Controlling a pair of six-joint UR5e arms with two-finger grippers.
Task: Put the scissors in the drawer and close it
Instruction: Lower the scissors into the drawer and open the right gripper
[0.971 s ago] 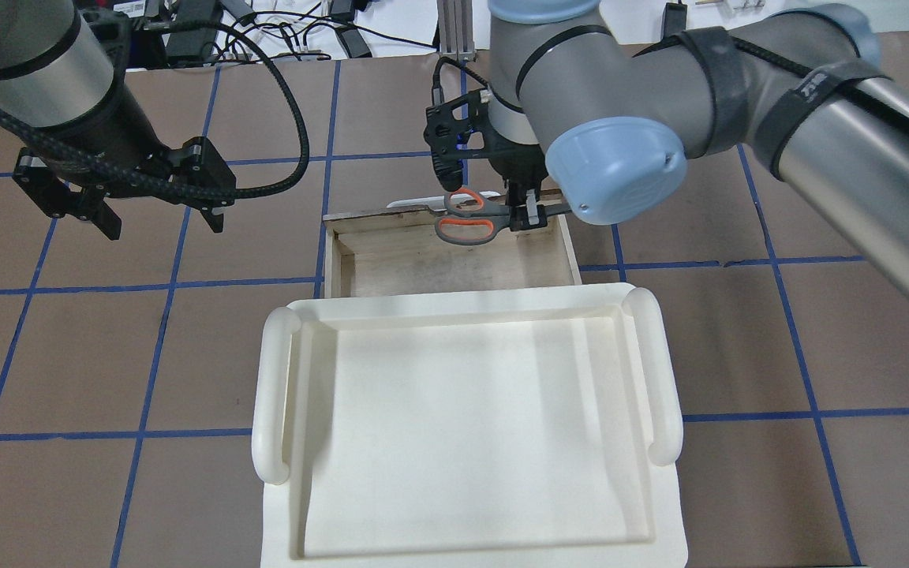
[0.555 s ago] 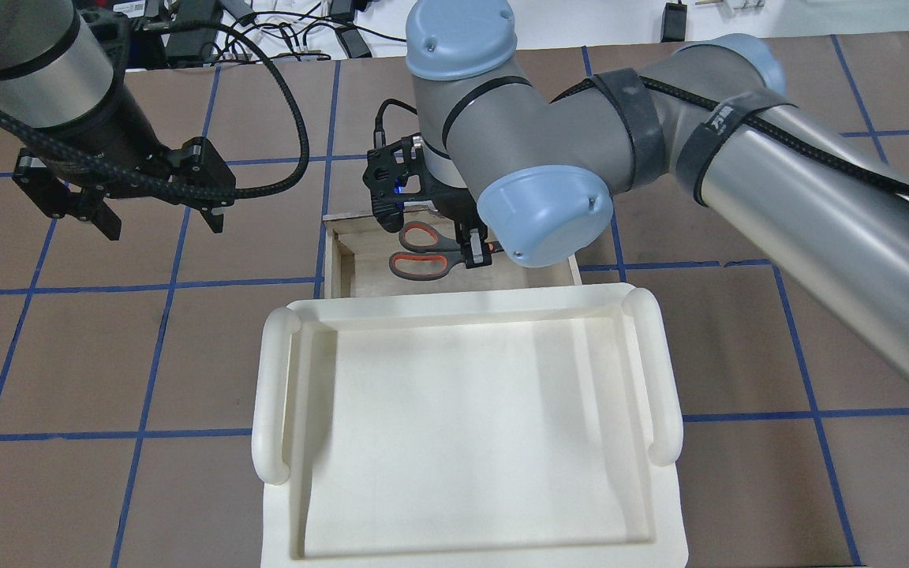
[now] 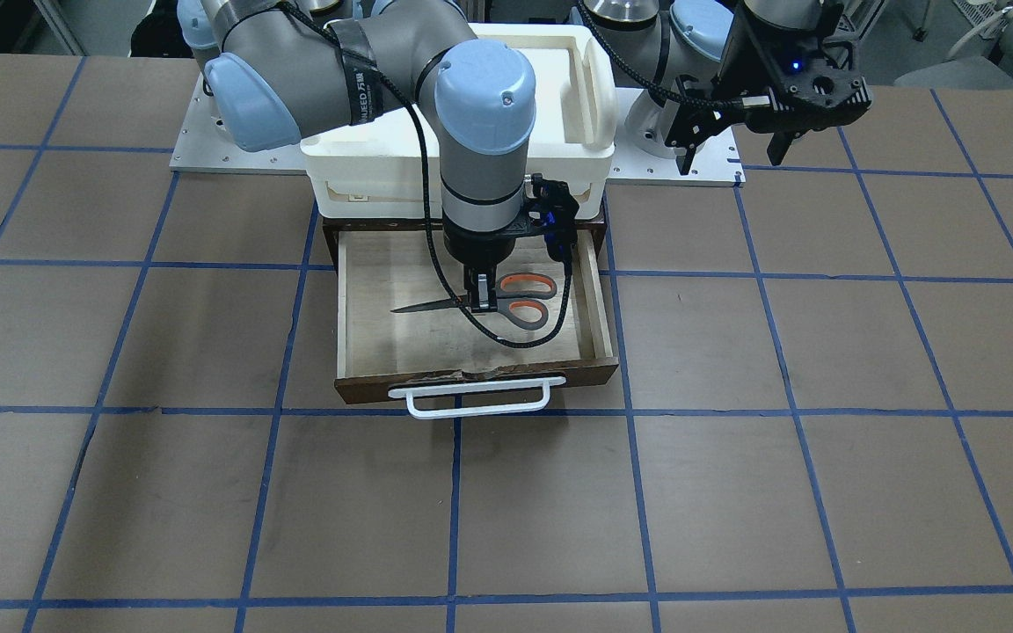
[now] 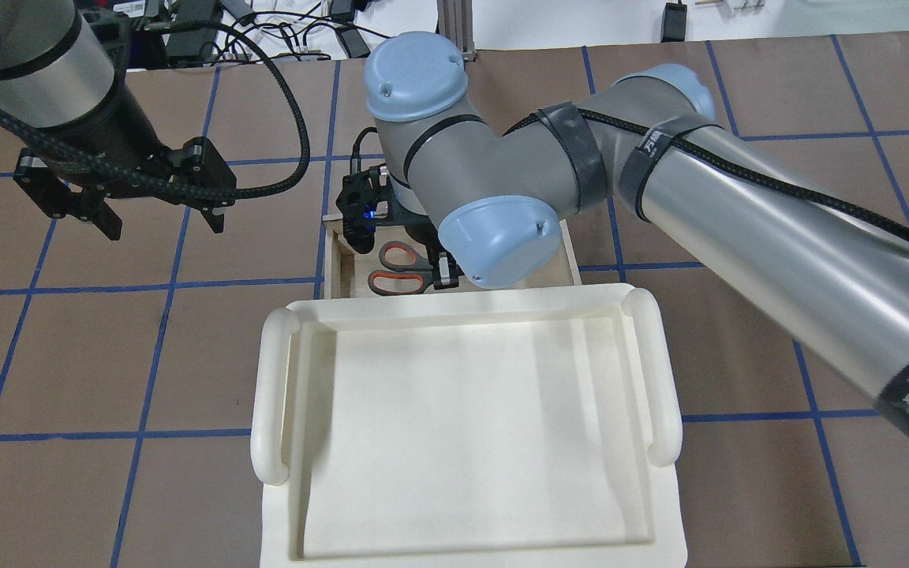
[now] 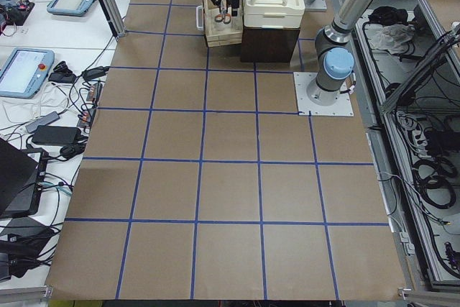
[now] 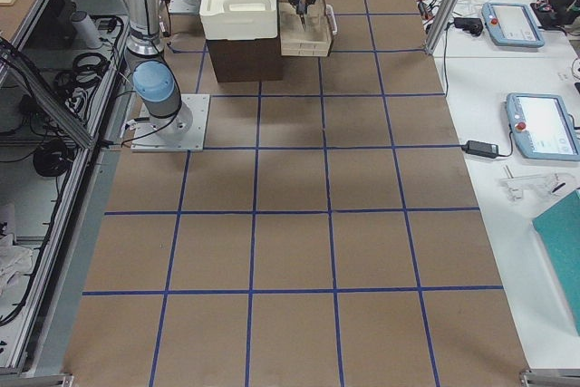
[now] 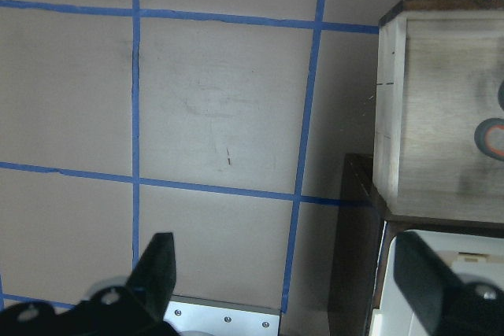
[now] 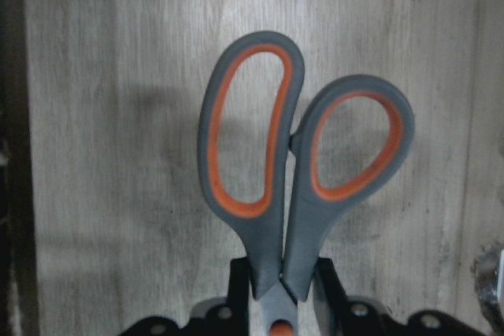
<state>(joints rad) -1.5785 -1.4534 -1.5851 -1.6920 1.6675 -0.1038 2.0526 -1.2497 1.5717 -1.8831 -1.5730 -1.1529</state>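
Observation:
The scissors, grey handles lined orange, are inside the open drawer, just over its pale wooden floor. My right gripper is shut on them at the pivot. The blades point to the front view's left. In the overhead view the scissors' handles show beside the right gripper, in the drawer. The right wrist view shows the scissors pinched between the fingers. My left gripper is open and empty, over the table left of the drawer; it also shows in the front view.
A white plastic bin sits on the dark cabinet that the drawer slides out of. The drawer's white bar handle sticks out on the side away from the robot. Brown table with blue grid lines lies all around.
My right arm has carried the scissors left and toward the robot, from above the drawer's front edge down into the drawer. The left arm has not moved.

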